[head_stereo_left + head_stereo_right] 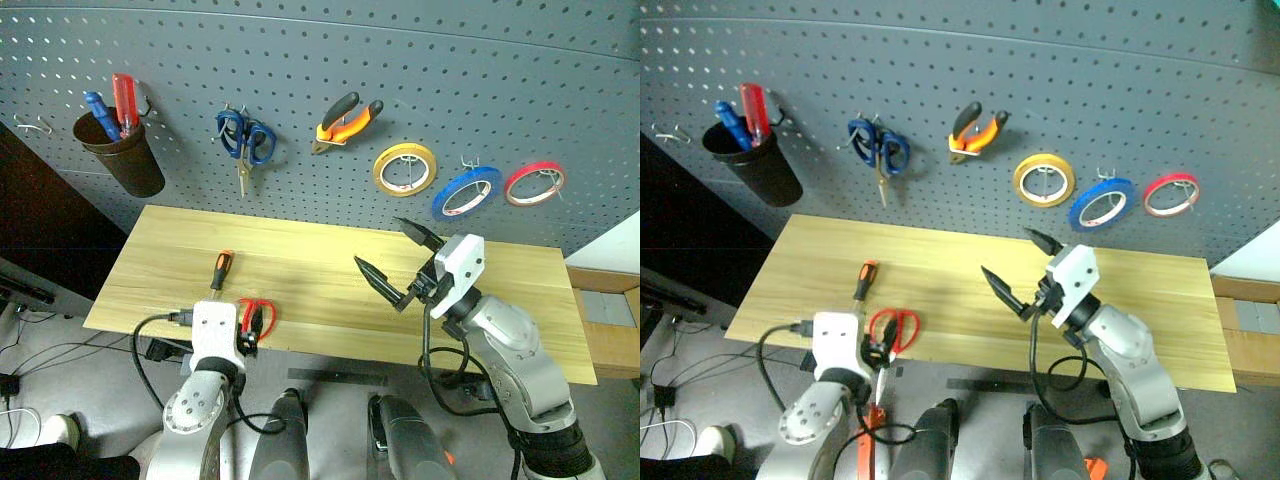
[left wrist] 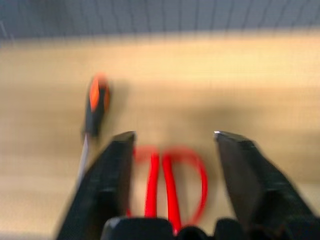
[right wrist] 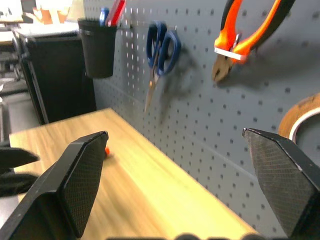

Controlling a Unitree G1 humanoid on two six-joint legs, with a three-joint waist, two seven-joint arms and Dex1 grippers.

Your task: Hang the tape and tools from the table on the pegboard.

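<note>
On the pegboard (image 1: 330, 60), going from the left, hang a dark cup (image 1: 125, 150) with a blue and a red handle in it, the blue-handled scissors (image 1: 244, 138), the pliers (image 1: 345, 120), a yellow roll (image 1: 404, 169), the blue tape (image 1: 466, 192) and a red-pink roll (image 1: 534, 184). So the tape and pliers are already hung; the screwdriver (image 1: 220, 270) and the red-handled scissors (image 1: 257, 315) lie on the counter (image 1: 330, 260) near its front left edge, just beside each other.

The left tool (image 2: 172, 150) hangs low over the scissors, pointing forward and slightly down, its fingers wide apart and straddling the red loops without gripping them. The right tool (image 1: 400, 262) is raised above the middle of the counter, tilted up toward the board, spread wide and empty.

The risks seem to lie with the left arm. The scissors lie flat and thin, so closing on them could pinch only one loop and let them swing or slip. They also sit close to the counter's edge, and a nudge from a finger could push them off. The screwdriver lies close enough that a drifting finger might knock or roll it.
</note>
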